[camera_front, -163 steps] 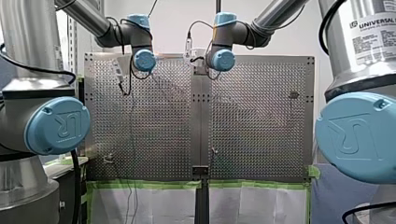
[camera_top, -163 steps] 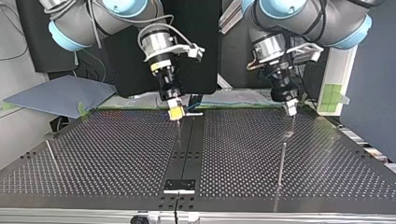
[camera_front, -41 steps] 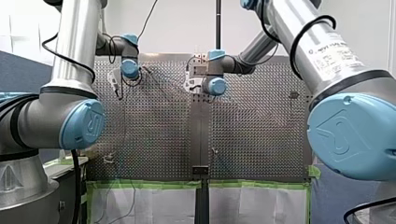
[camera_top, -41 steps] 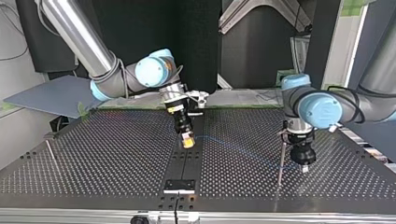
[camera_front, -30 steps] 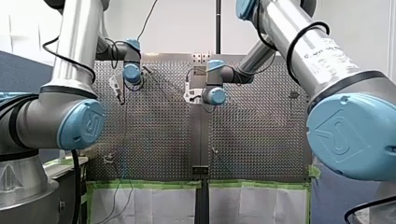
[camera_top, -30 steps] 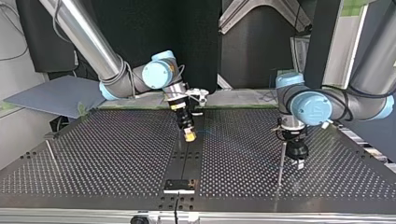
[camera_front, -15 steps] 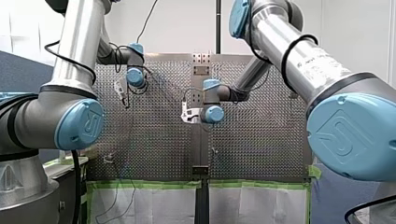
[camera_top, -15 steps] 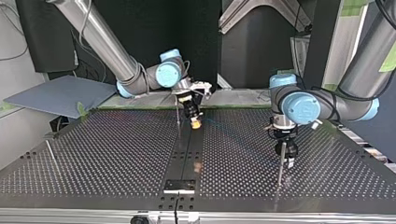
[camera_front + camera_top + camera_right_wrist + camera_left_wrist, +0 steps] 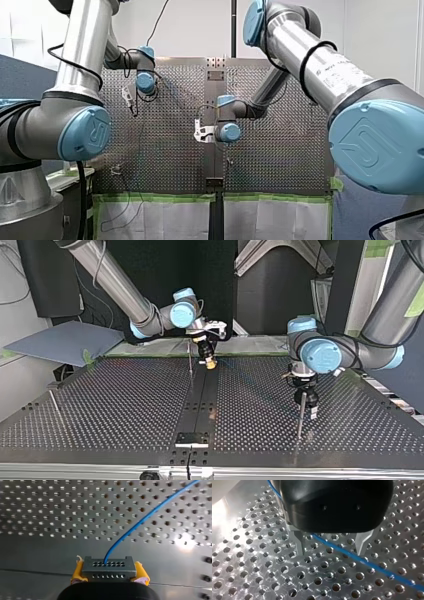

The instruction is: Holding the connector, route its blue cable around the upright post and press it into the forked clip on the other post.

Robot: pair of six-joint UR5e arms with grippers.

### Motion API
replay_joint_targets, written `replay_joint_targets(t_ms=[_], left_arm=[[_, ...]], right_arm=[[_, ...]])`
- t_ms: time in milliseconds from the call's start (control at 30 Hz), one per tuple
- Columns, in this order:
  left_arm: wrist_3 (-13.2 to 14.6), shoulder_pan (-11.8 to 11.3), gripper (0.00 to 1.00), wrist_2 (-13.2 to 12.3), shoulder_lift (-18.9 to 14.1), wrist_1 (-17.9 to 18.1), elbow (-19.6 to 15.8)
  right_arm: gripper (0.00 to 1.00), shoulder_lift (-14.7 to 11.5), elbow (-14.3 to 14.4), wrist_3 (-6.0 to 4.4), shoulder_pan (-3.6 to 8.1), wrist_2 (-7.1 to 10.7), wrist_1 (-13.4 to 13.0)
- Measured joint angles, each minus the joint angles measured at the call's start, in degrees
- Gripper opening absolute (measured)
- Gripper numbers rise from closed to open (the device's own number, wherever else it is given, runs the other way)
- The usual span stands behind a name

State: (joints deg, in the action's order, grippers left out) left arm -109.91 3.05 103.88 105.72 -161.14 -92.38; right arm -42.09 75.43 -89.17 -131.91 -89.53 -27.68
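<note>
Upper centre of the top view: my right end effector [image 9: 211, 363] grips the grey connector [image 9: 109, 568] between yellow pads. Its blue cable [image 9: 140, 522] runs right across the counter [image 9: 125, 405] to my left end effector [image 9: 313, 411], spread wide astride it, beside a thin post [image 9: 300, 415].

The perforated table [image 9: 249, 562] is bright, glossy metal. The cable [image 9: 140, 522] has a smooth blue plastic sheath. The connector [image 9: 109, 565] is matt grey metal. My right gripper [image 9: 109, 573] has yellow rubbery pads [image 9: 78, 571] with frayed edges. My left gripper [image 9: 330, 552] has metal fingers [image 9: 362, 542] below a smooth black housing [image 9: 337, 502].
</note>
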Motion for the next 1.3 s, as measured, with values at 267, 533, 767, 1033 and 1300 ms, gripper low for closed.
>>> replay_joint_targets(t_ms=[267,533,767,1033,1300], left_arm=[[0.6,0.3,1.0,1.4,0.0,-0.2,0.0],[0.7,0.3,1.0,1.8,0.0,-0.2,0.0],[0.7,0.3,1.0,2.1,0.0,-0.1,-0.1],[0.7,0.3,1.0,2.3,0.0,-0.1,-0.1],[0.7,0.5,1.0,2.5,0.0,-0.1,-0.1]], right_arm=[[0.0,3.5,0.1,0.13,-0.81,-1.23,-0.4],[0.0,7.3,0.1,0.11,-1.33,-4.0,-1.5],[0.0,11.0,0.2,0.29,-1.41,-6.42,-2.2],[0.0,14.7,2.5,0.15,-1.14,-8.97,-4.9],[0.0,16.2,6.3,0.04,-0.14,-9.34,-8.7]])
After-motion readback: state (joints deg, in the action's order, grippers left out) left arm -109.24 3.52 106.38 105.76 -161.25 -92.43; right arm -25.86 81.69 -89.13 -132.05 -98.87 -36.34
